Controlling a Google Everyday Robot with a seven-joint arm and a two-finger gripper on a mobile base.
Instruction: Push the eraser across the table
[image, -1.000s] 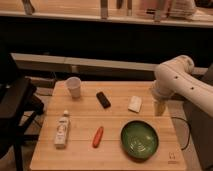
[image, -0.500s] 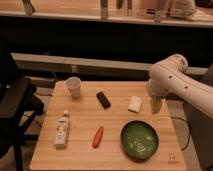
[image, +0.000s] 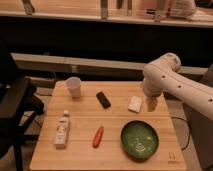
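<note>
The eraser (image: 103, 99) lies flat on the tabletop (image: 80, 155), between the cup (image: 74, 87) and the white piece (image: 135, 103). It is probably light, stiff and a bit grippy, so push on a long side. The tool (image: 151, 104) hangs just right of the white piece; I cannot tell whether it is wide or narrow.

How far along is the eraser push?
Done: nothing visible; the eraser lies untouched mid-table, between the cup and the white piece. In hand: the gripper hangs at the right side, just beyond the white piece, apart from the eraser. Left: reach the eraser, make contact, push it across.
</note>
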